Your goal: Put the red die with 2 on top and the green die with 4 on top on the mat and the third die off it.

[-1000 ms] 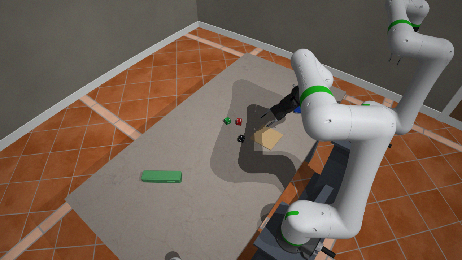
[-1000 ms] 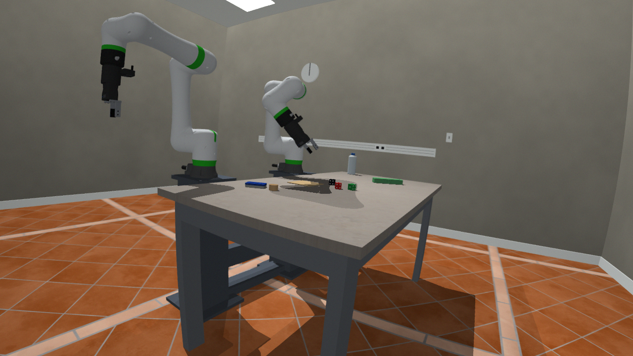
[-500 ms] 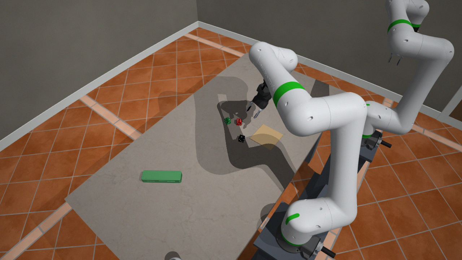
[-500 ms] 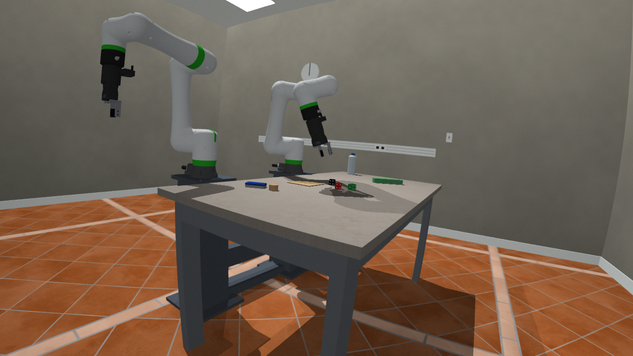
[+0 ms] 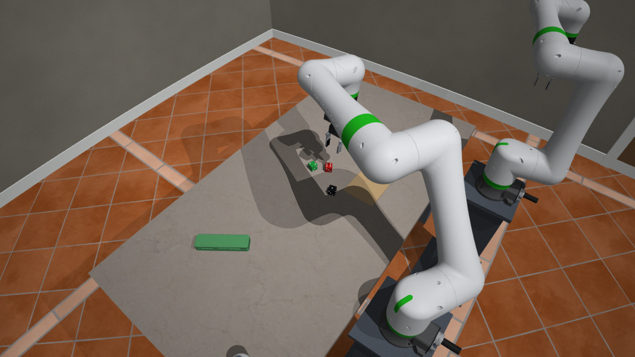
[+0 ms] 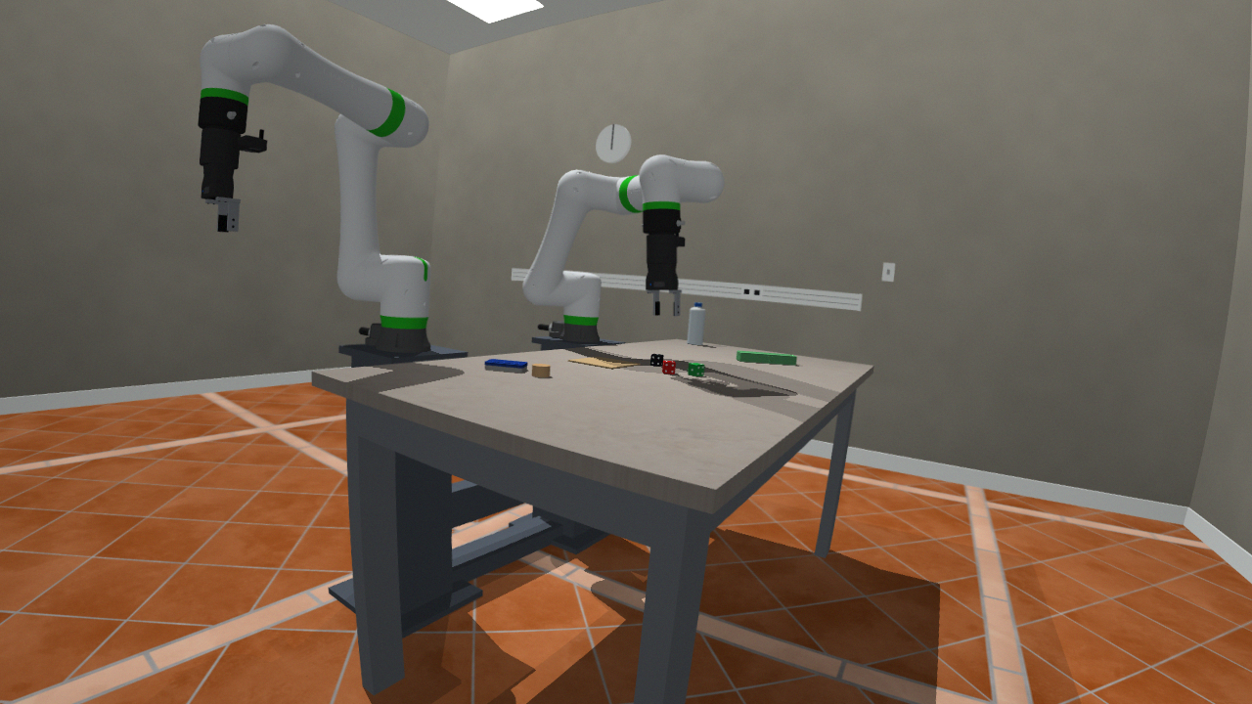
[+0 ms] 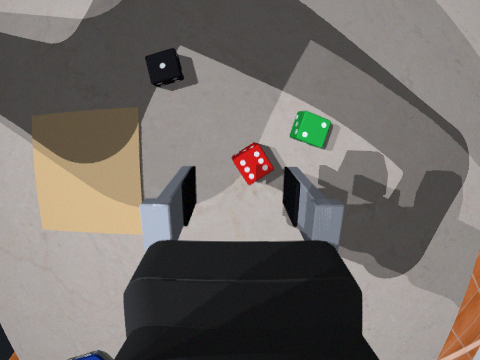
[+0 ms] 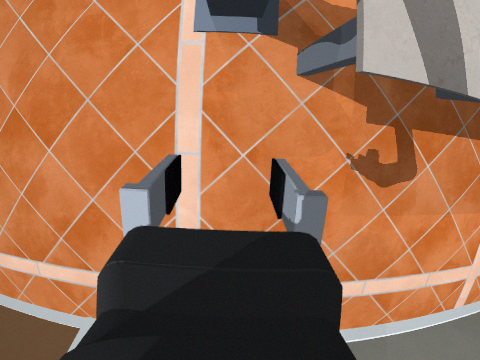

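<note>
Pincer of the left arm (image 5: 333,148) (image 6: 667,310) (image 7: 240,195) gapes fully, empty, pointing down above the red die (image 5: 328,167) (image 6: 668,367) (image 7: 252,164): six up, its pip rows slanting across the wrist view. Near it, the green die (image 5: 312,165) (image 6: 695,369) (image 7: 312,130) shows two. Both lie off the mat (image 5: 377,188) (image 6: 602,362) (image 7: 90,200). The right pincer (image 5: 541,83) (image 6: 227,226) (image 8: 225,175) is wide open, empty.

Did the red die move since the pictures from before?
No, the red die sits in the same spot beside the green die.
</note>
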